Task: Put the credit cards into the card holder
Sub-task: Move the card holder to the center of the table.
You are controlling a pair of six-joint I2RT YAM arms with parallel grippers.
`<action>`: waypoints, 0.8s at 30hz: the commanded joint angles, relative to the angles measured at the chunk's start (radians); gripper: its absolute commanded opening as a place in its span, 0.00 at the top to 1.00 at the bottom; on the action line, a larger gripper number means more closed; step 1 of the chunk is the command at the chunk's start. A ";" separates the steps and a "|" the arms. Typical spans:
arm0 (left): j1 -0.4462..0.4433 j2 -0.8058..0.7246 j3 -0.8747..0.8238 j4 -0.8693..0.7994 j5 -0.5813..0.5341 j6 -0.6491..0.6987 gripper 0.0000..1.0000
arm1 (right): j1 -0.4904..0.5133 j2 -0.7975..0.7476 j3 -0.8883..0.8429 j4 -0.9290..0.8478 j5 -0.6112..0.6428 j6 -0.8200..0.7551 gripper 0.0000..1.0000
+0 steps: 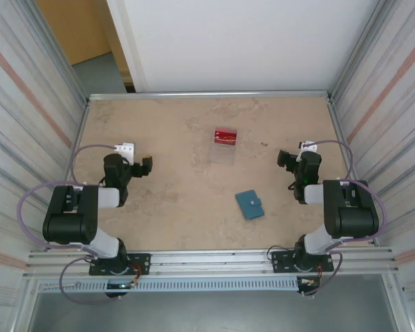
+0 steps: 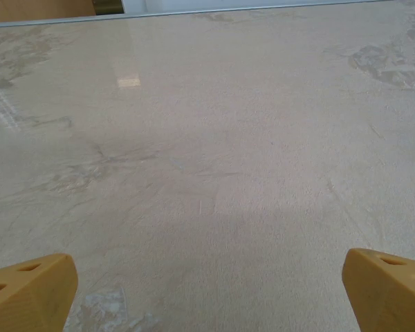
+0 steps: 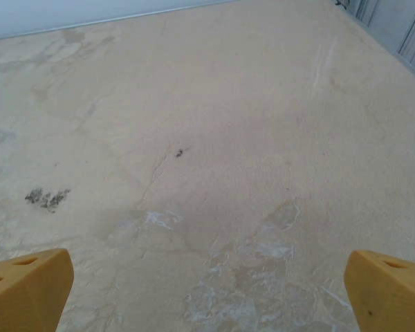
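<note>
The red credit cards (image 1: 225, 136) lie at the far middle of the table, at the far end of a clear plastic case (image 1: 223, 155). The teal card holder (image 1: 250, 205) lies shut nearer the front, right of centre. My left gripper (image 1: 140, 167) hangs over the left side of the table, well away from both. In the left wrist view its yellow fingertips (image 2: 31, 290) stand wide apart, the left gripper (image 2: 207, 297) open over bare table. My right gripper (image 1: 288, 160) sits to the right of the cards and beyond the holder. Its fingertips (image 3: 28, 287) are spread too, the right gripper (image 3: 207, 297) open with nothing between them.
Corrugated metal walls (image 1: 28, 138) close in both sides, and a white panel (image 1: 235, 41) stands behind the table. An aluminium rail (image 1: 214, 263) with both arm bases runs along the near edge. The tan tabletop (image 1: 180, 194) is scuffed and stained.
</note>
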 commanded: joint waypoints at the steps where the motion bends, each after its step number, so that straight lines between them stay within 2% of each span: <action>1: -0.004 -0.005 0.012 0.009 -0.014 0.010 0.01 | 0.000 0.001 -0.001 0.018 -0.001 -0.026 0.01; 24: -0.021 -0.002 0.007 0.032 -0.049 0.019 0.01 | 0.001 0.001 -0.001 0.017 -0.002 -0.026 0.01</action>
